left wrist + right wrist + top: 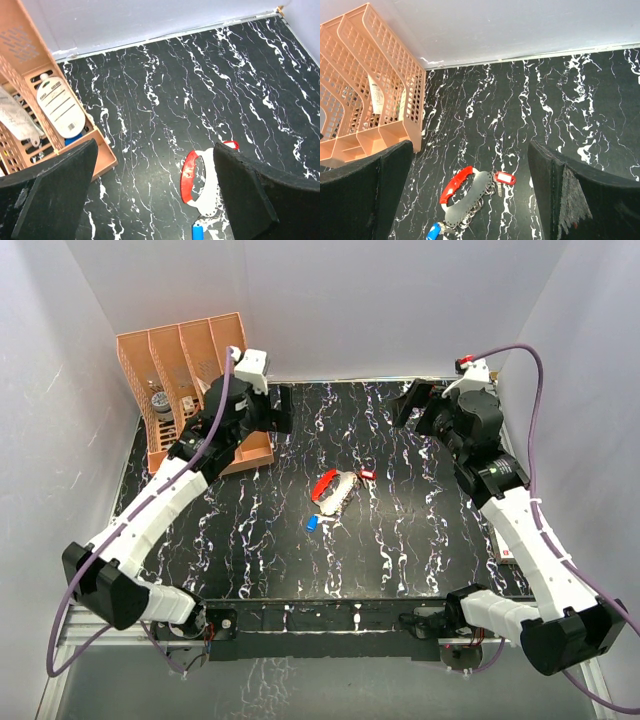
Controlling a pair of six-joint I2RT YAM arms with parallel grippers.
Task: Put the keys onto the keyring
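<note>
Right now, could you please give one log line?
left gripper open | right gripper open | keyring, blue key, red key on table, ungripped

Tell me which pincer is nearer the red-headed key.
Right. The right pincer hangs beyond the red-headed key, slightly to its right; the left pincer hangs farther off to the key's left, beside the orange rack.

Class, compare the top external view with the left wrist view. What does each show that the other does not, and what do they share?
Only the top external view shows both arms whole from their bases, including the open right gripper.

Only the left wrist view shows the printed lines on the white tag in the orange rack, seen beyond the left finger of the left gripper.

Both show the keyring, the blue-headed key, the red-headed key, the rack and the black marbled table.
</note>
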